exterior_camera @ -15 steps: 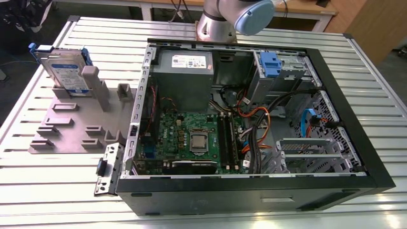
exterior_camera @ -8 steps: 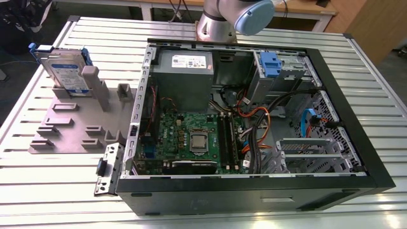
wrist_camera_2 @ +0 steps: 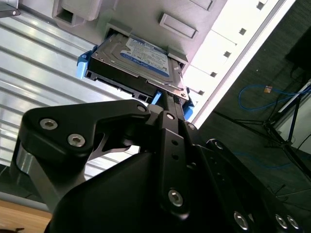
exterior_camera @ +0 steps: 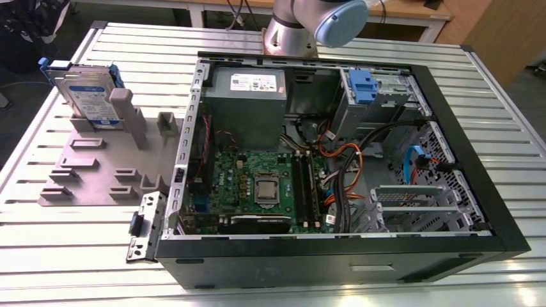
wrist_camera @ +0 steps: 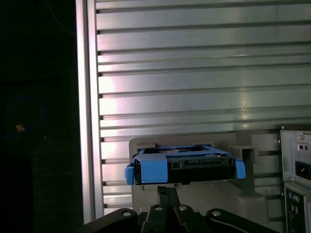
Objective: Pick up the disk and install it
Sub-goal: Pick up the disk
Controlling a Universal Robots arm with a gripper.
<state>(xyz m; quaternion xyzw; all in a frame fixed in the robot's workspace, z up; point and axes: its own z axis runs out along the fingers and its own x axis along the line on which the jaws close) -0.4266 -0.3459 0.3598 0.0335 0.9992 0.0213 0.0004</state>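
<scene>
Exterior view: disk [exterior_camera: 85,89] stood on edge in the far slot of a grey holder [exterior_camera: 85,173], at the exterior view's left, outside the computer case [exterior_camera: 324,256].
Disk detail: silver drive with a white-and-blue label, held in a blue carrier frame; seen in both wrist views [wrist_camera_2: 133,60] [wrist_camera: 184,165].
Gripper: fingers looked closed together and held nothing; tips pointed at the disk but stayed apart from it in the first wrist view [wrist_camera: 167,191]; in the second wrist view the tip overlapped the disk's near edge [wrist_camera_2: 166,103], contact not clear.
Arm: robot arm [exterior_camera: 311,25] rose behind the case at the far edge of the table [exterior_camera: 68,256].
Obstruction: a grey post [exterior_camera: 121,105] of the holder stood just beside the disk on the side facing the case; the case's side wall lay between the holder and the interior.
Case interior: lid off; grey power supply [exterior_camera: 247,89] at the far corner nearest the disk, motherboard [exterior_camera: 256,185] below it, blue latch [exterior_camera: 362,86] on the silver drive cage at the far side, orange cables [exterior_camera: 341,153] across the middle.
Table: slatted aluminium, carrying holder and case side by side.
Background: blue cable [wrist_camera_2: 262,90] on the dark floor past the table edge.
</scene>
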